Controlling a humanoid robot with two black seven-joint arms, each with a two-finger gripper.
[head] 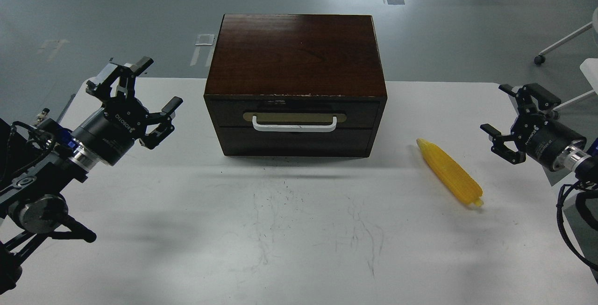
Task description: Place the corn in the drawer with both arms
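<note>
Both jaws spread, empty; corn (450,172) on table betw. drawer (295,126) & right gripper (503,120), apart from both.

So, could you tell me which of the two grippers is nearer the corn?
The right gripper: it hangs open just right of the corn, while the left gripper sits left of the drawer.

Our left gripper (140,88) and right gripper (514,113) spread wide, flanking closed drawer (294,125); corn (449,172) flat on white table (299,230), right of cabinet (295,53).
</note>
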